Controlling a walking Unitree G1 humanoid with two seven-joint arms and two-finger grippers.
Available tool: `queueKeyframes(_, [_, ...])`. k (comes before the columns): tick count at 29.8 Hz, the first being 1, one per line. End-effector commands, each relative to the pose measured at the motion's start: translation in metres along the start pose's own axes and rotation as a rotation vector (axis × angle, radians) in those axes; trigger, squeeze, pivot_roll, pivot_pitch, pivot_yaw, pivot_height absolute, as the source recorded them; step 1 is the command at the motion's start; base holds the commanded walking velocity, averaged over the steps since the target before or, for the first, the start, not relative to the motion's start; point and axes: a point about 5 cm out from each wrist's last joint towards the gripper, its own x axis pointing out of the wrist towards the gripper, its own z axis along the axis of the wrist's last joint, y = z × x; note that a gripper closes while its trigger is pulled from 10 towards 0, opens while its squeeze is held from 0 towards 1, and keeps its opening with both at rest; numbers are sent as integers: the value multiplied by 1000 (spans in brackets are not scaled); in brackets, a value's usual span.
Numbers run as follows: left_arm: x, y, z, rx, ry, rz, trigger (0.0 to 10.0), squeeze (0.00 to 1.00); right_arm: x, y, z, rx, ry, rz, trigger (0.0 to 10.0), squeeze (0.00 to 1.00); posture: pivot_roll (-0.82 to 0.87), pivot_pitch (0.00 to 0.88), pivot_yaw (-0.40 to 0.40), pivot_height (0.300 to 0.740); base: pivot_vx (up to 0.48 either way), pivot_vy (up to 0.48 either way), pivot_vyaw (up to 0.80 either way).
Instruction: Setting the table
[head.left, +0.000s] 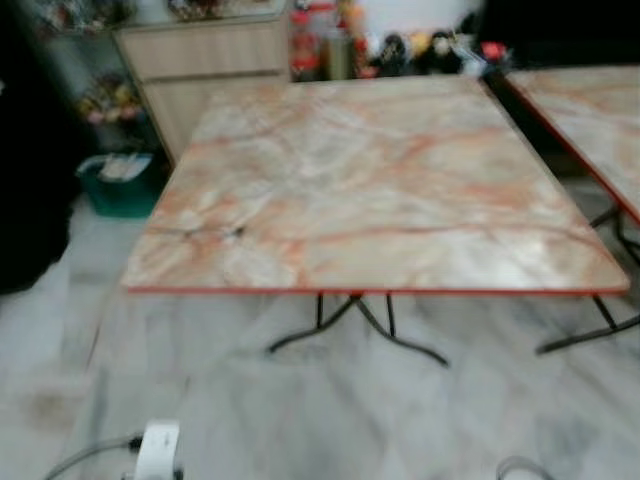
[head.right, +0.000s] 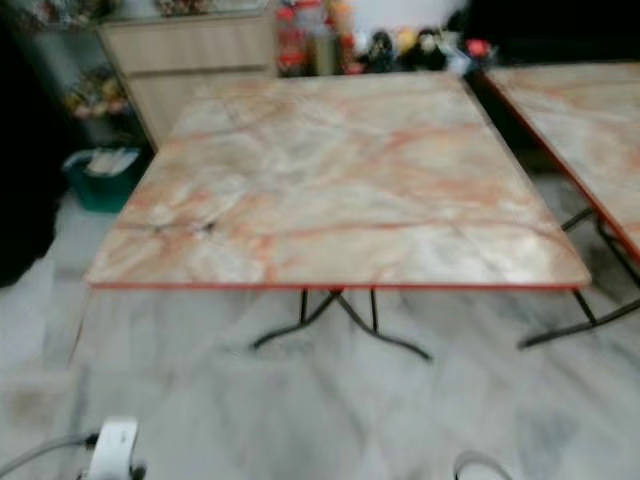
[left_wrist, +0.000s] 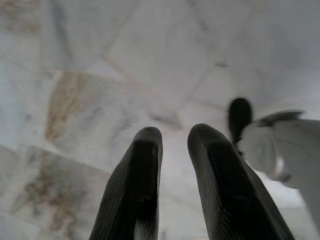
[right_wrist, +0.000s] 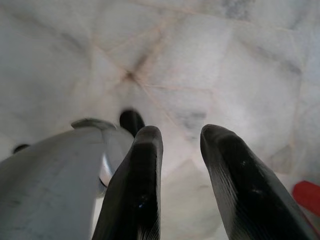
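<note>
Pale grey marble-tiled floor (head.left: 330, 410) is stretching across the room, w/ a square folding table with an orange-veined marble-look top and red edge (head.left: 370, 190) standing at centre on black metal legs (head.left: 355, 325); its top is lying bare. A 2nd table of the same marble-look top and red rim (head.left: 590, 120) is standing just beside it on the robot's right, partly cut off by the frame. A light wooden cabinet w/ drawers (head.left: 205, 70) is sitting behind the centre table, toward the left, and a teal plastic bin (head.left: 120, 185) is resting on the floor near its foot. A blurred row of small colourful figurines (head.left: 400, 50) is lining the far wall.

Both arms are hanging down over the floor tiles. Left gripper (left_wrist: 172, 145) is showing its two black fingers slightly parted, holding nothing. Right gripper (right_wrist: 180, 145) is likewise showing a gap btwn its fingers, empty. A white device w/ a grey cable (head.left: 155, 450) is showing at the bottom edge.
</note>
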Motion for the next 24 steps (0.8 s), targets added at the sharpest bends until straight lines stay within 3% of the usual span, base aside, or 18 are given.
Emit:
queueKeyframes(1, [1,-5,3,2,-11,-12,10000,0,-2,-12,-1,3,-27,-53,10000,0,4,50,41,740,0,386,0])
queueKeyframes(5, [1,-6,4,0,-11,-15,10000,0,-2,-12,3,60,-88,-60,10000,0,0,51,42,740,0,394,0])
queueKeyframes(24, [1,-7,4,-9,-7,-12,10000,0,-2,-11,3,58,-73,-29,10000,0,6,58,33,740,0,389,0])
